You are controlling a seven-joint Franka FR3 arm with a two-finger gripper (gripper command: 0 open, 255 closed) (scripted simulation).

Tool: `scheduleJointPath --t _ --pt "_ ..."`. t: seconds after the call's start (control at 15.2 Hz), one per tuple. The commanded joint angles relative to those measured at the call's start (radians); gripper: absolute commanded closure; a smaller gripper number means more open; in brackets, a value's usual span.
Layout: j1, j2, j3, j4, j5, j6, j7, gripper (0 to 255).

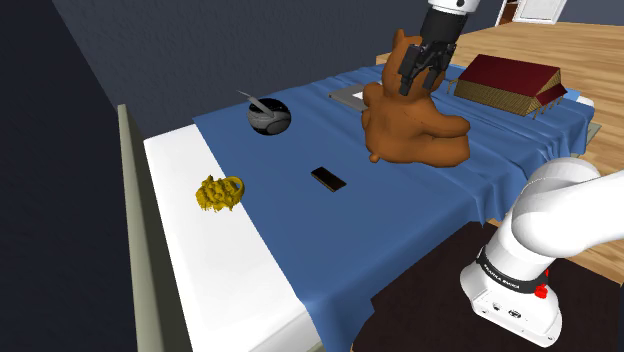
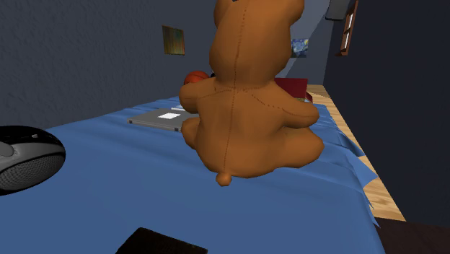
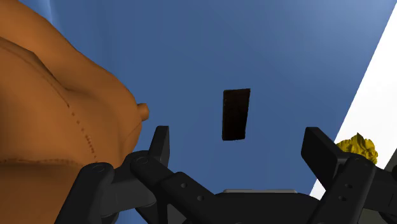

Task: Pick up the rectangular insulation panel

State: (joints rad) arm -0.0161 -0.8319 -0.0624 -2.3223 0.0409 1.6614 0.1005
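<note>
A small dark rectangular slab [image 1: 327, 178] [image 2: 162, 242] [image 3: 236, 113] lies flat on the blue bedspread [image 1: 290, 230]. A flat grey rectangular panel [image 1: 350, 95] [image 2: 162, 119] with a white patch lies farther back, behind a big brown teddy bear [image 1: 410, 125] [image 2: 249, 108] [image 3: 57, 108]. My gripper [image 1: 418, 75] [image 3: 238, 149] hangs open over the bear's upper body, holding nothing. In the wrist view the dark slab sits ahead of the gap between the fingers and apart from them, with the bear beside one finger.
A red-roofed box [image 1: 510, 82] stands at the far right of the bed. A grey round object [image 1: 268, 115] [image 2: 21, 159] sits at the back, a yellow lump [image 1: 220, 192] [image 3: 358, 147] on the white sheet [image 1: 200, 270]. The wall runs along the shoulder view's left.
</note>
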Motion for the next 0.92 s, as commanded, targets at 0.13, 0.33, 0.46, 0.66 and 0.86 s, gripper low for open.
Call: scheduleJointPath --t 0.13,0.33,0.46,0.66,0.86 --pt "0.002 0.042 0.014 -0.027 0.006 0.059 0.016 0" --pt "0.005 0.114 0.034 -0.057 0.013 0.148 0.041 0" --pt "0.008 0.168 0.047 -0.071 0.018 0.207 0.057 0" --pt "0.011 0.257 0.066 -0.082 0.023 0.293 0.081 0" --pt "0.013 0.354 0.083 -0.081 0.026 0.376 0.106 0"
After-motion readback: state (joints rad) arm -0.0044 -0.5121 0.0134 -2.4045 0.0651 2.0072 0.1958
